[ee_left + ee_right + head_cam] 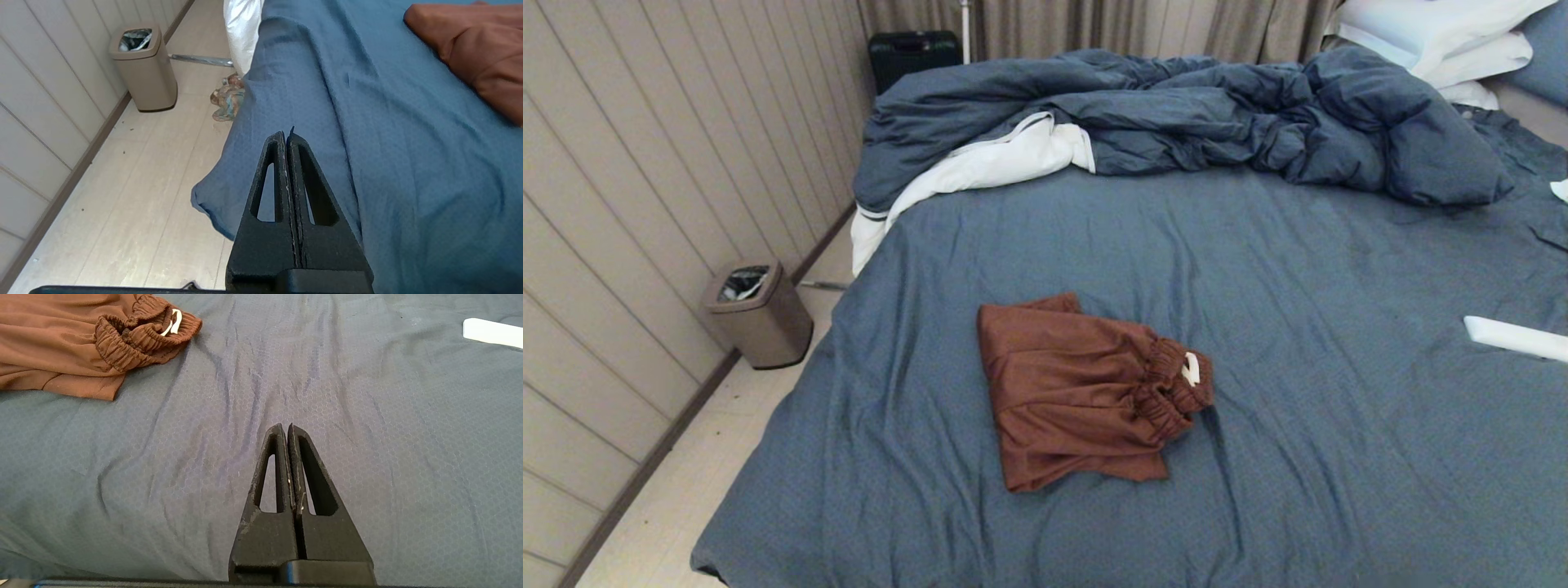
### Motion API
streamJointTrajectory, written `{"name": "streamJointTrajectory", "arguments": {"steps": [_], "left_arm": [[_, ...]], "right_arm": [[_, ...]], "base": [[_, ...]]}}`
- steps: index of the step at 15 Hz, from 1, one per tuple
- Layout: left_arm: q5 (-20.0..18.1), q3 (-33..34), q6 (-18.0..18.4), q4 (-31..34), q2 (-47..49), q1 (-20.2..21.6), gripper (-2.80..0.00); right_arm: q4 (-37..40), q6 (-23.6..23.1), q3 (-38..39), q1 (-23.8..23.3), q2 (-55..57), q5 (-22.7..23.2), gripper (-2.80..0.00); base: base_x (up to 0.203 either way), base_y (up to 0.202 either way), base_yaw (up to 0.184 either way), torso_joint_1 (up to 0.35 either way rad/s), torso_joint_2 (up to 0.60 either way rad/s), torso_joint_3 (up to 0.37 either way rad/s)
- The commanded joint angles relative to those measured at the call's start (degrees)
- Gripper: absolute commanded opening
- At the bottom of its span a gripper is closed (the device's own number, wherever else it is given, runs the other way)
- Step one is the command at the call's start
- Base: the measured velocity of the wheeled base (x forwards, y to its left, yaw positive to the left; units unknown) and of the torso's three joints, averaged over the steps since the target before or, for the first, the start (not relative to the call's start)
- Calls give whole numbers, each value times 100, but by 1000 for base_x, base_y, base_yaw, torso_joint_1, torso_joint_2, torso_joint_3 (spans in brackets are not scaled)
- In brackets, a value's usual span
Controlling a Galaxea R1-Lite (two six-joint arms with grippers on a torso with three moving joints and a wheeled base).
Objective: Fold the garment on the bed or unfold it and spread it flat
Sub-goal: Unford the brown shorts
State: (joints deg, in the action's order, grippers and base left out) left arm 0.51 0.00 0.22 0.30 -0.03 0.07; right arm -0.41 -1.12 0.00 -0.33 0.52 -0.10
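The rust-brown shorts lie folded in a compact stack on the slate-blue sheet of the bed, elastic waistband and a bit of white drawstring turned to the right. The shorts also show in the right wrist view, and a corner of the shorts in the left wrist view. Neither arm shows in the head view. My left gripper hangs shut and empty over the bed's left edge. My right gripper is shut and empty over bare sheet, well apart from the shorts.
A rumpled blue duvet with white lining fills the far side, white pillows at the far right. A flat white object lies on the sheet at right. A tan bin stands on the floor by the wall, with a crumpled cloth beside the bed.
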Motion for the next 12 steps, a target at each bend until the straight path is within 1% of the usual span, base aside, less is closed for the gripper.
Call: {"name": "streamJointTrajectory", "arguments": {"steps": [1,7,9,12], "left_arm": [[11,-17,57,5,12,2,-280],[27,-95,106,38,83,10,-280],[75,-791,100,71,633,10,-280],[92,-2413,-30,70,2359,10,-280]], "right_arm": [[-2,-11,0,-2,18,10,-280],[15,-58,-9,7,18,31,-280],[15,-54,-9,7,18,36,-280],[24,-55,-15,7,17,36,-280]], "base": [[0,0,0,0,0,0],[0,0,0,0,0,0],[0,0,0,0,0,0],[0,0,0,0,0,0]]}}
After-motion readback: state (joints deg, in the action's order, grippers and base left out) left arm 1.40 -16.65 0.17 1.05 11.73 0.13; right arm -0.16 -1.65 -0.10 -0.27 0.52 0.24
